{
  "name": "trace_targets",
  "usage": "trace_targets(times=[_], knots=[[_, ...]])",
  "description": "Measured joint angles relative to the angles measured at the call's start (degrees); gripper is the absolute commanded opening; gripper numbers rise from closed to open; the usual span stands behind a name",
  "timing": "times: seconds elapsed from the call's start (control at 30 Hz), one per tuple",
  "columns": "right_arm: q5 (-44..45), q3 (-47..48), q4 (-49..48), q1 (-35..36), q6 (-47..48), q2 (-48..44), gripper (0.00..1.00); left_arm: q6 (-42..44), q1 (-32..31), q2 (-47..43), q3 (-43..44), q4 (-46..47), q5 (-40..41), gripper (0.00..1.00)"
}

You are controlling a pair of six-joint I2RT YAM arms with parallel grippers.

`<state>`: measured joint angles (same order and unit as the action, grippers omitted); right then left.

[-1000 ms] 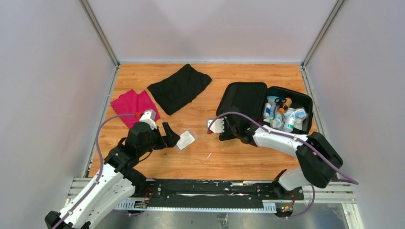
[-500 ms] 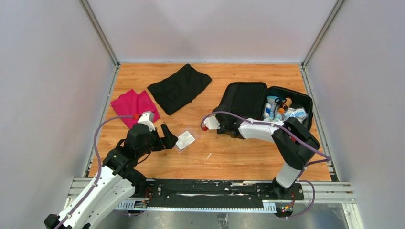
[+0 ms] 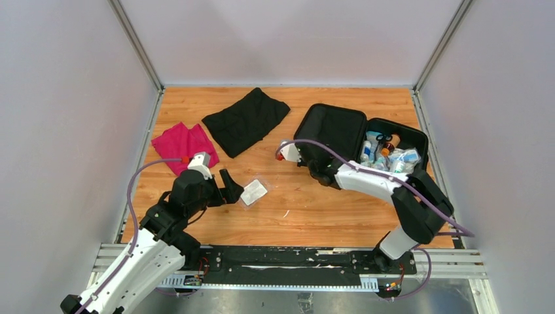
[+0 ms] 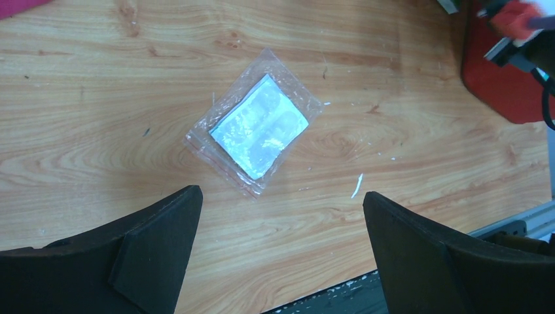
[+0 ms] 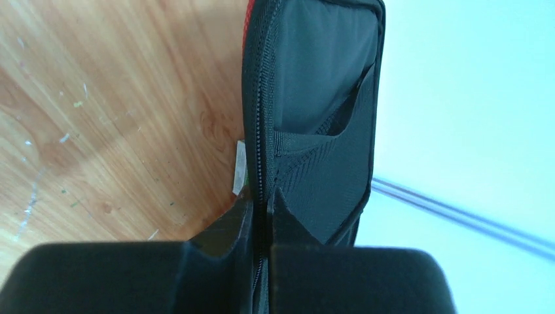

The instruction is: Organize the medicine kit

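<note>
The medicine kit lies open at the right, its black-lined lid (image 3: 330, 131) beside its base (image 3: 419, 140), which holds bottles and packets. My right gripper (image 3: 313, 167) is shut on the lid's near zipper edge. In the right wrist view the zipper rim (image 5: 262, 131) runs between the two closed fingers of the gripper (image 5: 263, 204), and the lid's mesh pocket (image 5: 321, 157) is to the right. My left gripper (image 3: 230, 186) is open just left of a clear packet (image 3: 254, 191). The left wrist view has the packet (image 4: 258, 131) flat on the wood ahead of the gripper (image 4: 281, 199).
A black cloth (image 3: 247, 120) lies at the back centre and a magenta cloth (image 3: 183, 144) at the left. A small white scrap (image 3: 286, 213) lies on the table. The kit's red shell (image 4: 504, 91) and the right arm's wrist appear at the left wrist view's top right.
My right gripper has gone from open to shut on the lid's edge, and the lid has shifted toward the back. The left arm has not moved.
</note>
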<state>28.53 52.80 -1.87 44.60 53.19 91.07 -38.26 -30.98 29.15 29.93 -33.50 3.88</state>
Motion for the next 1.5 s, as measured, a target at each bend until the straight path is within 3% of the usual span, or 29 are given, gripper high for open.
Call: trace_targets(times=[0.27, 0.53, 0.77, 1.1, 1.3, 1.5], knots=[[-4.4, -5.6, -3.6, 0.0, -19.3, -18.2, 0.00, 0.0, 0.0, 5.3, 0.0, 8.6, -4.3, 1.00], [-1.0, -18.1, -8.9, 0.0, -35.9, -37.7, 0.00, 0.3, -2.6, 27.5, 5.7, 20.4, -9.2, 0.99], [8.0, -22.8, -8.6, -1.6, -41.4, -47.3, 0.00, 2.4, -8.8, 51.2, 22.9, 26.2, -9.9, 0.99], [9.8, -23.1, -2.8, -6.2, -51.0, -54.4, 0.00, 10.1, -14.6, 79.7, 50.8, 25.9, -8.0, 1.00], [8.2, -23.6, 0.7, -6.3, -56.4, -57.1, 0.00, 15.4, -16.5, 89.7, 60.7, 26.2, -6.1, 1.00], [6.9, -23.6, 4.5, -6.4, -60.0, -60.4, 0.00, 18.0, -16.8, 96.0, 64.0, 30.4, -3.0, 1.00]])
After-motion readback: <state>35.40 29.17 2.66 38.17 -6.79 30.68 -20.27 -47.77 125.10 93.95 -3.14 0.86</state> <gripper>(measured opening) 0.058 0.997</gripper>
